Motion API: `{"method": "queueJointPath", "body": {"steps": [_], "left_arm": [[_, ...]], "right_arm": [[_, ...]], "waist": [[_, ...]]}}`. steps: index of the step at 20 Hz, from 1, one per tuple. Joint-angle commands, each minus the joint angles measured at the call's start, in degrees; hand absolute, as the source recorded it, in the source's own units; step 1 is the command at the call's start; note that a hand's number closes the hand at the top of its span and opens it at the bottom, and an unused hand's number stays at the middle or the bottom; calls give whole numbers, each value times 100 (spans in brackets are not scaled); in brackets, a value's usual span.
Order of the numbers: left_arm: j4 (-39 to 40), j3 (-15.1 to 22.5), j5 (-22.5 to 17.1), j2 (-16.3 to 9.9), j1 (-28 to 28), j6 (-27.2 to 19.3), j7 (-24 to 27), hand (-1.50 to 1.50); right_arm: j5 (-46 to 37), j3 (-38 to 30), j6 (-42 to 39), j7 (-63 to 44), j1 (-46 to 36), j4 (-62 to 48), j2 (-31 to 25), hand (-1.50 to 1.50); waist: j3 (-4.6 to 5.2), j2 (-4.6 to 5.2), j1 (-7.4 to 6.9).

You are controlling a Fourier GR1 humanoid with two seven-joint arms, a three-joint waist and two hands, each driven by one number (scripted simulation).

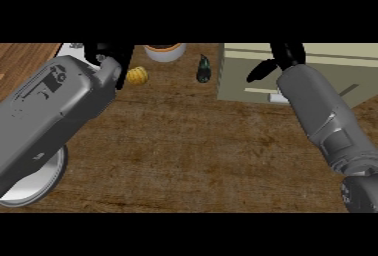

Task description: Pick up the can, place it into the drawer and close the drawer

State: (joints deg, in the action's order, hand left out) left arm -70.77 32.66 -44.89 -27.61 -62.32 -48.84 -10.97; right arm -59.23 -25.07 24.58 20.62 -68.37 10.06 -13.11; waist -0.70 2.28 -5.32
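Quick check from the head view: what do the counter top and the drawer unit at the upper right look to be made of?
The counter top looks like brown wood with a matte finish: streaky grain runs across it and nothing glints. The drawer unit looks like painted board or coated metal in pale olive, flat and even with no grain showing; which of the two cannot be told. The right hand hangs over it.

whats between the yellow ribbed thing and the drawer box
In the head view, a small dark bottle-shaped object stands on the wooden counter between the yellow ribbed object and the beige drawer box.
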Motion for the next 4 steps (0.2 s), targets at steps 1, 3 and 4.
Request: {"method": "queueJointPath", "body": {"steps": [1,3,4], "left_arm": [[-203,-1,33,-105,178,-36,-37,-150],[-339,69,72,53,261,-150,-7,-150],[-332,49,94,-2,448,-116,80,-150]], "right_arm": [[822,-741,-235,153,-372,174,161,-150],[922,-848,-386,224,-400,116,115,-150],[987,-914,-323,367,-317,149,106,-150]], "waist": [[43,-61,-140],[46,-36,-151],[50,-34,-116]]}}
